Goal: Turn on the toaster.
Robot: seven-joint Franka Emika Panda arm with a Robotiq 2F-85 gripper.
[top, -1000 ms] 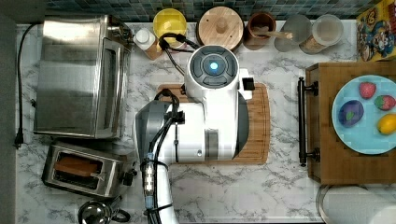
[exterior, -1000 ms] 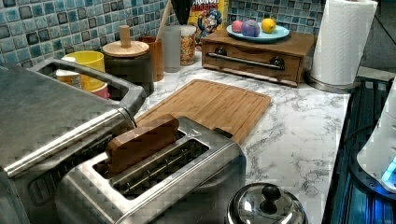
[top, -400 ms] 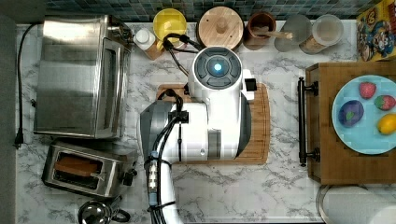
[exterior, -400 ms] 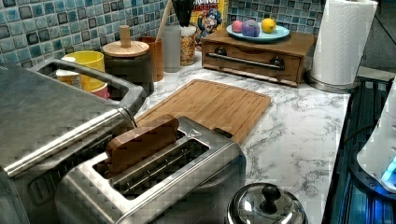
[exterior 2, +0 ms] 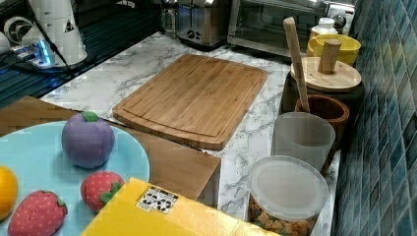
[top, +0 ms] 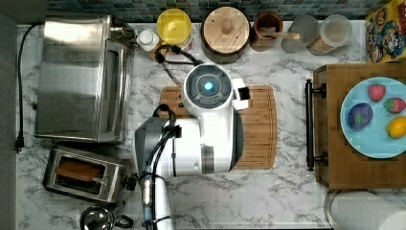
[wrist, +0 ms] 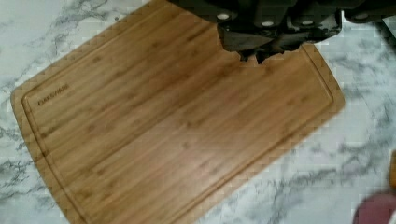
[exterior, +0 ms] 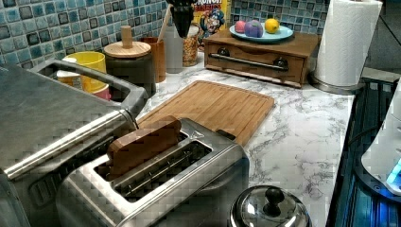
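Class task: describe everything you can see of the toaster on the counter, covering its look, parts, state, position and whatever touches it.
The toaster is a small rectangular brushed-steel box standing upright on the marble counter. Two long dark slots run along its top; a brown bread slice sticks up from one. In the top view it sits below the larger toaster oven, with a black lever and knob on the top view's right end. A steel lidded pot stands close by.

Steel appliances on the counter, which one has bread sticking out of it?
The small toaster, with a brown slice standing in its slot; the bigger toaster oven beside it has none showing.

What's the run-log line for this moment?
phase: approach | gripper: shut, above cutting board, holding nothing | toaster: bread standing up in slot | contact: none
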